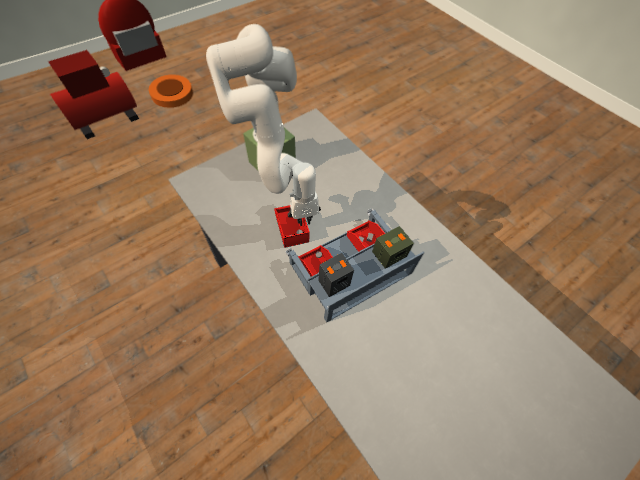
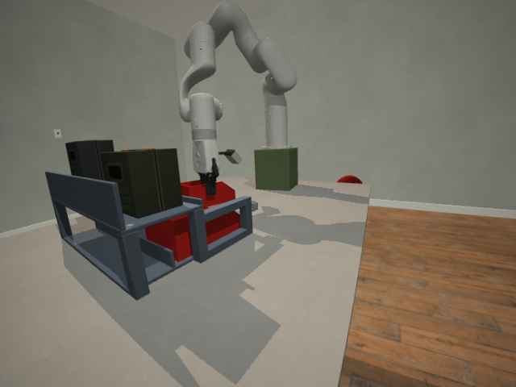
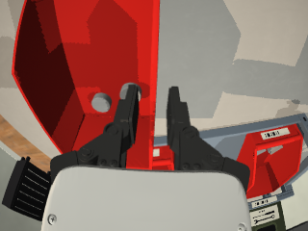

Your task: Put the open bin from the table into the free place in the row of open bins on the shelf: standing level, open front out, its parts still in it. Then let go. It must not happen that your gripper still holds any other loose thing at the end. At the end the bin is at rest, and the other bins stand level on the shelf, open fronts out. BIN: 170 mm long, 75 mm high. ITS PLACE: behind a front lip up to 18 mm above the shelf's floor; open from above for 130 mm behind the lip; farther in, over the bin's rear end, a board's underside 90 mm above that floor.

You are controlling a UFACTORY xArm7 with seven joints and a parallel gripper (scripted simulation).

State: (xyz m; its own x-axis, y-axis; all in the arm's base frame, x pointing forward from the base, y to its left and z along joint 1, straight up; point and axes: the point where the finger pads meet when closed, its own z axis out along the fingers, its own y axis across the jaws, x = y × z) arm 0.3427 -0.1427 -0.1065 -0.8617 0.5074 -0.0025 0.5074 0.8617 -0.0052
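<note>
The red open bin (image 1: 296,240) (image 2: 225,192) (image 3: 111,53) stands on the table beside the shelf rack, with grey round parts (image 3: 101,102) inside. My gripper (image 1: 305,221) (image 3: 153,98) is partly open. In the wrist view one fingertip is over the bin's inside and the other outside, with the side wall's rim running between them; no grip on it shows. The grey-blue shelf (image 1: 372,285) (image 2: 85,197) holds a red bin at its left (image 1: 310,262) and another red bin (image 1: 362,235) (image 3: 276,168) at its right, with a gap between. The fingertips' exact depth is unclear.
A dark grey box (image 1: 330,281) (image 2: 83,162) and an olive box (image 1: 387,253) (image 2: 141,183) stand on the shelf's upper board, above the rear of the row. The shelf has raised end rails and posts. A green block (image 2: 275,170) carries the arm's base.
</note>
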